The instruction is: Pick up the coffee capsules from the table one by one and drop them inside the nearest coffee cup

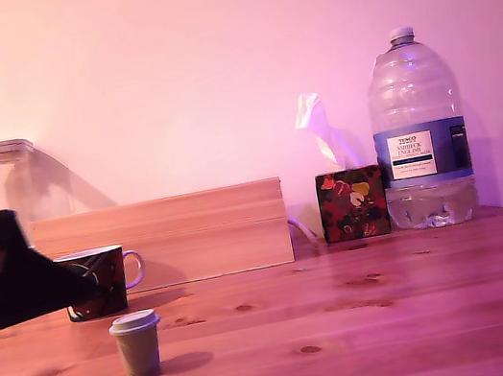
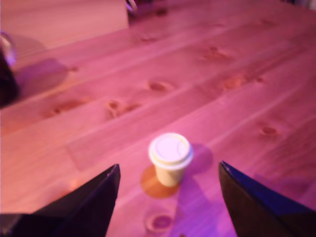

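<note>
The small olive-green coffee capsule with the wide cream top [image 1: 138,343] stands upright on the wooden tabletop [image 1: 371,313]. It stands alone, with bare wood all around it. In the exterior view it is near the front, toward the left. In the wrist view the capsule [image 2: 170,158] sits just ahead of the black gripper [image 2: 168,170], about in line with the gap between the two fingers.

The gripper is spread wide and holds nothing. It does not touch the capsule yet. In the exterior view the gripper [image 1: 79,286] hangs up and to the left of the capsule.

The job now looks like the grab. To do it well, the gripper should go down and a little forward, so one finger is on each side of the capsule. It should grip the green side below the cream rim. The capsule looks light and could tip over, so the fingers should close slowly and evenly.

The dark patterned mug with the pale loop handle [image 1: 102,278] stands behind the capsule, near it, partly hidden by the arm. That is where the capsule goes. Lift high enough to clear the mug's rim.

Farther back are a long pale wooden box [image 1: 192,237], a floral tissue box [image 1: 352,202] and a big clear water bottle [image 1: 418,134].
</note>
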Controlling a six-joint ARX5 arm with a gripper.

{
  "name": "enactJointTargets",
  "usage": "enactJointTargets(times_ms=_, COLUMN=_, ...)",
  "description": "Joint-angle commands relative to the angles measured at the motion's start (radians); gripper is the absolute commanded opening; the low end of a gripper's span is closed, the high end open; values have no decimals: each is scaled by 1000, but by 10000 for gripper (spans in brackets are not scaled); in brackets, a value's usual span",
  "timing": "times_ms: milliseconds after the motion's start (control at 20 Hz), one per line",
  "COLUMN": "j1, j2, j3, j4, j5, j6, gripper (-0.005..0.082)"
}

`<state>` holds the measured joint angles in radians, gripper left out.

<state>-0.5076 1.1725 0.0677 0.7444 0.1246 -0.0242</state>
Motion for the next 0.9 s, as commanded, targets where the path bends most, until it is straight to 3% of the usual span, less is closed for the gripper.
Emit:
enactJointTargets(times_ms=0, j1=3, j2=-8, j3=-28, j4=21, j5=-2, j6=-5, gripper=569)
enactJointTargets(times_ms=350, j1=1, j2=23, j3=-23, j4=30, j5=2, j6=-5, gripper=569)
enactJointTargets(times_ms=850, j1=-19, j2=277, j3=91, j4=86, j5=18, j6=6, gripper=569)
